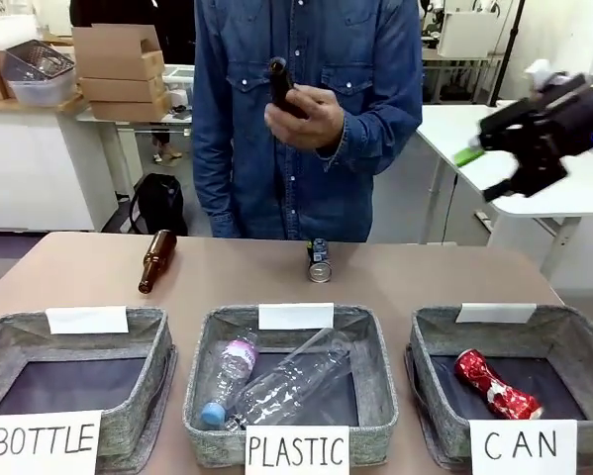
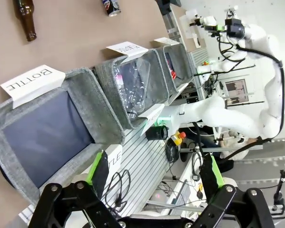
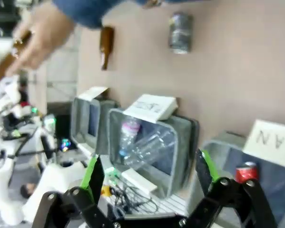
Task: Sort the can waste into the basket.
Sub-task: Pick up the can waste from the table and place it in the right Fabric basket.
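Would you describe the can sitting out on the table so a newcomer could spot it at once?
Find the middle basket, signed PLASTIC. Beyond its far rim, on the brown table, sits a small dark can with a silver end. Unlike the brown bottle to its left, it is short and metal.

A crushed red can (image 1: 496,384) lies in the CAN basket (image 1: 573,322); a dark can (image 1: 319,260) rests on the table (image 1: 425,277).

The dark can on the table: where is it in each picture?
Front view: dark can mid-table, toward the far edge.
Left wrist view: dark can at the top edge, left of centre.
Right wrist view: dark can near the top, right of centre.
Shared landmark: the brown bottle lying nearby.
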